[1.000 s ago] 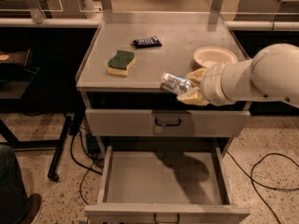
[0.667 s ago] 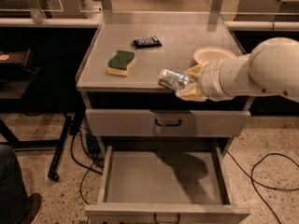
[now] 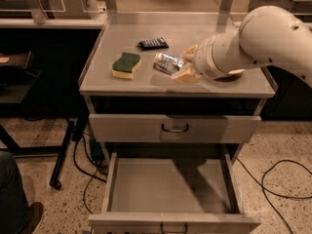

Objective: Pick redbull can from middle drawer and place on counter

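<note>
End effector [image 3: 181, 65] clamps redbull can [image 3: 167, 63] over counter [image 3: 146, 85], right of sponge [image 3: 126, 65] — label unreadable.

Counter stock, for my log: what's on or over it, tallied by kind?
Sponge: 1
Dark packet: 1
Bowl, partly behind the arm: 1
Redbull can, held by the gripper over the counter: 1
Total: 4; anything else behind the arm is hidden.

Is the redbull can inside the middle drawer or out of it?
Out. The gripper holds the redbull can, tilted, over the counter; the open middle drawer shows only its bare floor.
</note>
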Robot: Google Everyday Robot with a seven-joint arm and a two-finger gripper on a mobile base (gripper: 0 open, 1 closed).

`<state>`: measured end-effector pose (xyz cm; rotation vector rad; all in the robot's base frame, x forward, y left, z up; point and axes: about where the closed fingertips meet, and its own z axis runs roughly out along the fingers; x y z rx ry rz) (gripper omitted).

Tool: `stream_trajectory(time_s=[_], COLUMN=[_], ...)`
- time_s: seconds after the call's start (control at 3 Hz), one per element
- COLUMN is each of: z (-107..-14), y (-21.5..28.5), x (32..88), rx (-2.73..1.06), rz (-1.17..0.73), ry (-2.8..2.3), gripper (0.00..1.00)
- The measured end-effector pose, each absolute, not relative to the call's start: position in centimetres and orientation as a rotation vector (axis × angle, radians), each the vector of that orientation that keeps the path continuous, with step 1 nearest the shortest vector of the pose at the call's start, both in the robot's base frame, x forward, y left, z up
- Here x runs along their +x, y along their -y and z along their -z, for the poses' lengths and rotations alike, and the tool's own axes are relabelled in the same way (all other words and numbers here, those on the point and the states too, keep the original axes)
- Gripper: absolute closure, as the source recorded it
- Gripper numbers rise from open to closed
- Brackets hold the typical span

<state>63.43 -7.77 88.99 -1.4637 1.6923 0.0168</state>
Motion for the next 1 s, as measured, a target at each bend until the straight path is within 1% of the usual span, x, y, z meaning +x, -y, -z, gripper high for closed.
stream_trajectory(time_s=[1.0], z=[-86.8], y=[6.2], x=[68.1], rx=[-1.397], rz=[-0.133], ry=[-1.819], gripper=[1.0])
